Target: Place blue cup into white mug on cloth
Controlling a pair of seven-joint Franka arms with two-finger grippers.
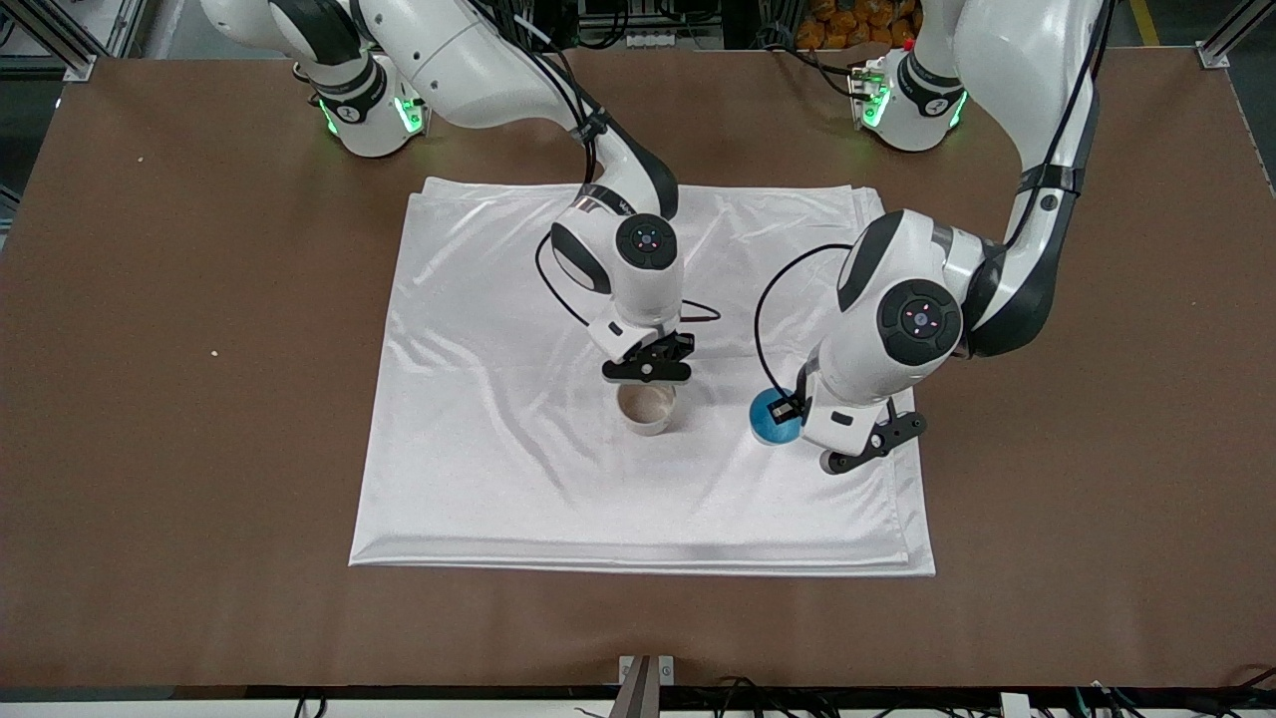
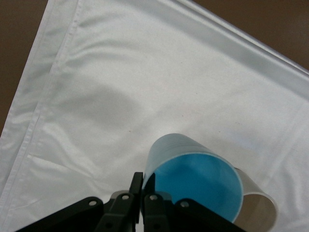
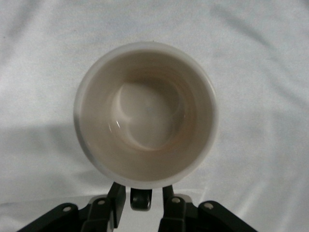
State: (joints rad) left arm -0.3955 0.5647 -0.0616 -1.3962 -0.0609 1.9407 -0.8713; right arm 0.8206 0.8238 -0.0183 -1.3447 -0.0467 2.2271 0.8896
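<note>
shiny white satin cloth (image 1: 518,449) mid-frame on brown table (image 1: 179,399) | right gripper (image 1: 647,371) jaws slightly parted astride small white mug's (image 1: 646,409) black handle (image 3: 140,199) | left gripper (image 1: 788,407) pinches tapered light-blue cup's (image 1: 770,419) rim, lower right

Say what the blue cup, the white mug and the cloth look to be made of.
Blue cup: probably plastic; thin wall, even matte colour.
White mug: likely glazed ceramic; thick rim, glossy cream inside with small highlights.
Cloth: satin-like woven fabric; shiny sheen, soft wrinkles, stitched hem at its layered edges.

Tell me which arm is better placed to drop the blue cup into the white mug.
Left. Its claw is shut on the blue cup over the cloth. The right claw is slightly parted around the white mug handle.
</note>
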